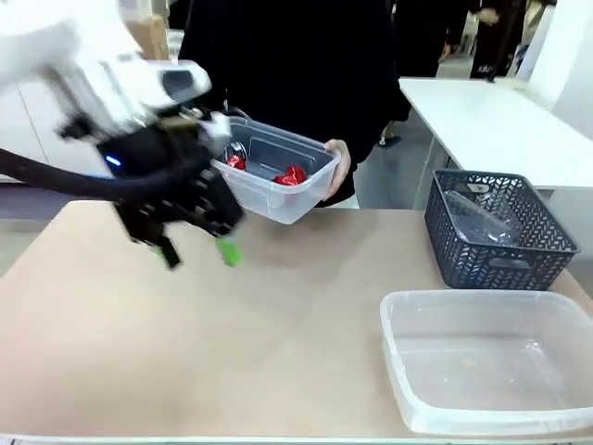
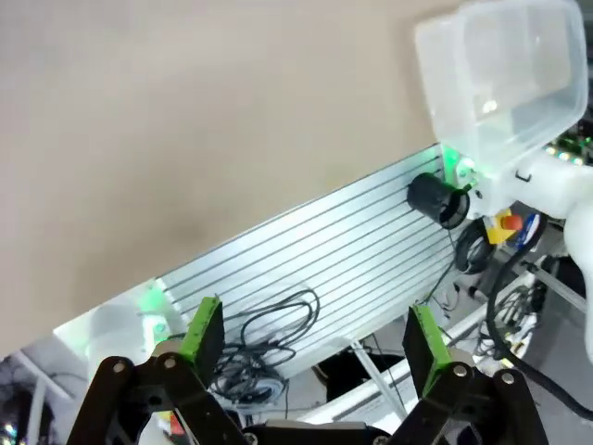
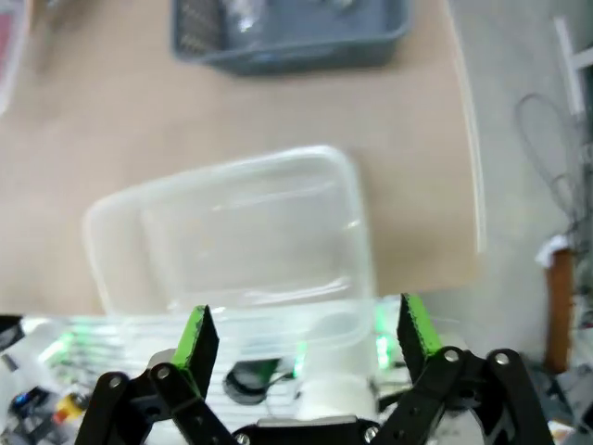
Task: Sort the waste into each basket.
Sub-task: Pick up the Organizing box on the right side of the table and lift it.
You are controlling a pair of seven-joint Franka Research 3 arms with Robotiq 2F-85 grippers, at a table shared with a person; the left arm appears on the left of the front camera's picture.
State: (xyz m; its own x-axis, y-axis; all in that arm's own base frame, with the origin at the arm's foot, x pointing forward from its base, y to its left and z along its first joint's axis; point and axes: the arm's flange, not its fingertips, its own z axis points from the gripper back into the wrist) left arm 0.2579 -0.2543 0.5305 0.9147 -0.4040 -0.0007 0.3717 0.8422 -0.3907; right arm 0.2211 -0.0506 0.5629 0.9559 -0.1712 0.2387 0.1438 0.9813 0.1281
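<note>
A person's hand (image 1: 339, 165) holds a clear tub (image 1: 278, 199) tilted above the table's far edge, with two red cans (image 1: 294, 175) inside. My left gripper (image 1: 199, 253) hangs open just left of and below that tub, with nothing between its green pads. In the left wrist view the left gripper (image 2: 315, 338) is open over the table's near rail. The right gripper (image 3: 306, 332) is open and high above an empty clear tub (image 3: 232, 232). The dark grey lattice basket (image 1: 496, 232) holds a clear bottle (image 1: 477, 215).
The empty clear tub (image 1: 486, 362) sits at the front right, with the grey basket (image 3: 287, 37) just behind it. Bare tan tabletop (image 1: 185, 343) spreads across the left and middle. A white table (image 1: 491, 120) stands behind on the right. Cables (image 2: 269, 324) lie below the near rail.
</note>
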